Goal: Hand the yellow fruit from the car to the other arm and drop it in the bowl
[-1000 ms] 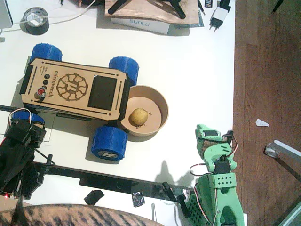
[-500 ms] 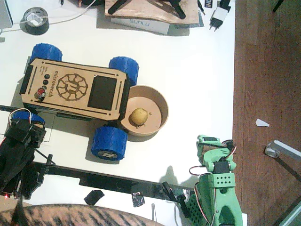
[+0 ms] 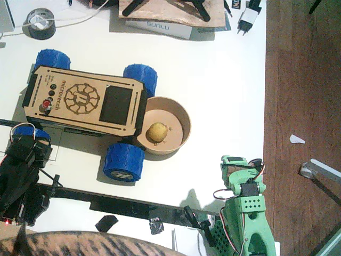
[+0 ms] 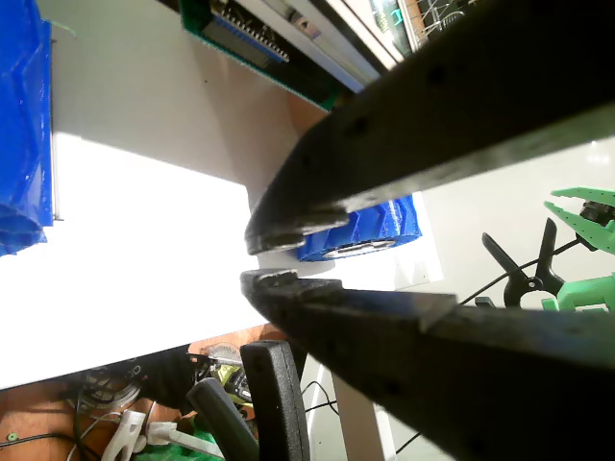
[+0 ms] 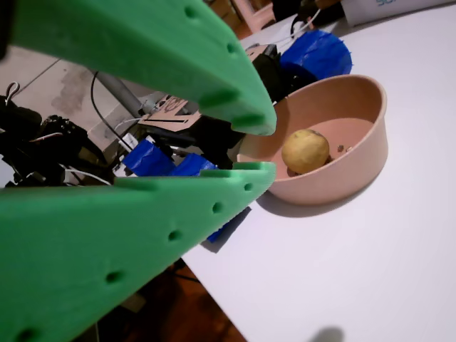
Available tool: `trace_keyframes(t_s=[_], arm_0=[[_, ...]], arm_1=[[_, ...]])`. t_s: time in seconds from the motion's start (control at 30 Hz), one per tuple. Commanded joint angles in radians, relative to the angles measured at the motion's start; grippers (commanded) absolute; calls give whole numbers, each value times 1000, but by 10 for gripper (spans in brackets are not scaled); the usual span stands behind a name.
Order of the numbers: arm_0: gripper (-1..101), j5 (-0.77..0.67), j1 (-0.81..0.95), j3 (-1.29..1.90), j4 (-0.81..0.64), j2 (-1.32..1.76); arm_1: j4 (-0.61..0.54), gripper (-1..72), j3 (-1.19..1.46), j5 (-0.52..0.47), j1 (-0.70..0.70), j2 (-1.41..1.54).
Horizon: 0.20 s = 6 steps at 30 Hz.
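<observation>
**Fruit in the bowl, both arms drawn back**

We find the yellow fruit (image 3: 157,132) lying inside the bowl (image 3: 181,114), which sits on the white table (image 3: 224,80) pressed against the end of the car (image 3: 85,100), between its two near blue wheels. Nothing rests on the car's wooden deck. In a wrist view the fruit (image 5: 305,150) sits low against the bowl's (image 5: 356,153) floor, free of any contact.

The right gripper (image 5: 256,147), the green one, hangs near the table's front edge, well apart from the bowl; its jaws are a little spread with nothing between them. The left gripper (image 4: 258,259), black, sits folded at the front left corner beside a blue wheel (image 4: 360,230); its tips look almost pressed together and empty, though the close, tilted view leaves us unsure whether a thin gap remains.

We judge the drop to be done and the task at its end, with only the parking of the arms in hand. The next move calls for little: we would keep both arms clear of the bowl and avoid nudging the car, since the bowl leans against it.
</observation>
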Motion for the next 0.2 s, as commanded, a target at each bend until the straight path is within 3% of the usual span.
trace_keyframes(t_s=[0.0, 0.17], arm_0=[[1, 12, -3, 0, -11, -6], [1, 12, -3, 0, -14, -11]], arm_1=[[-23, -2, -2, -21, -11, 0], [-21, -2, 0, -25, -5, 0]])
